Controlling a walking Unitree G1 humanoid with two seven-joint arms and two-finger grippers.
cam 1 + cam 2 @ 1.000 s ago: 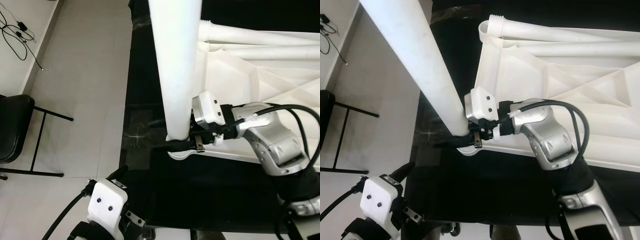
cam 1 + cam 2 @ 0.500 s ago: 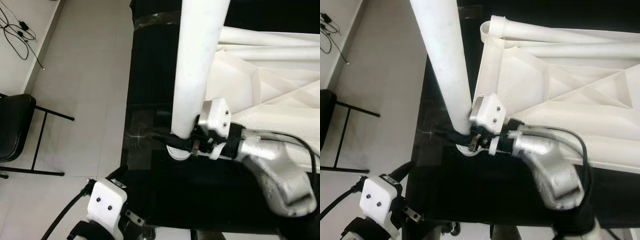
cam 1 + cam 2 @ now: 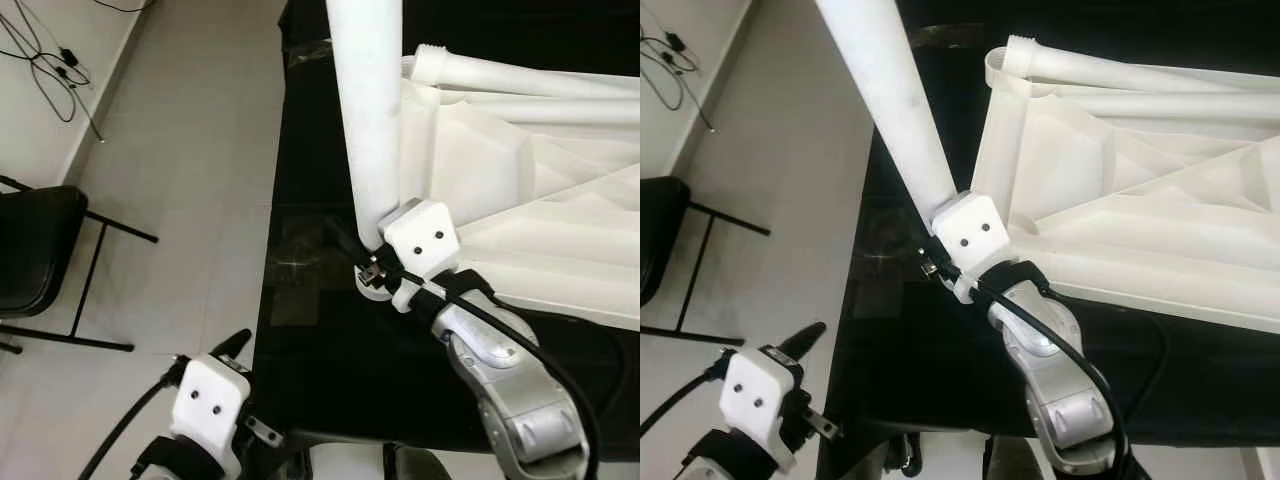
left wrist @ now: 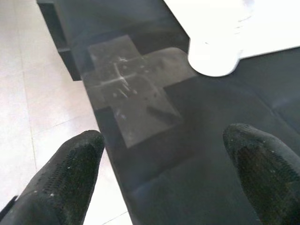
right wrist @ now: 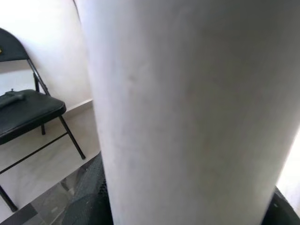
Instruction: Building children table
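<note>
Jaws on our right gripper (image 3: 372, 268) are clamping the white table leg (image 3: 366, 110) at its base, forearm reaching up over the black surface (image 3: 330, 350); leg is standing at the upturned tabletop (image 3: 1120, 190) corner. Left gripper (image 4: 164, 159) is hanging spread, holding nothing.

Right arm bent, reaching forward; its right gripper (image 3: 372, 262) has jaws clamped around a white table leg (image 3: 367, 110). Left gripper (image 4: 164, 159) held low, jaws spread apart, nothing between them.

Black folding chair (image 3: 35, 255) on pale tiled floor (image 3: 190, 150), black cables (image 3: 55, 60) by wall
</note>
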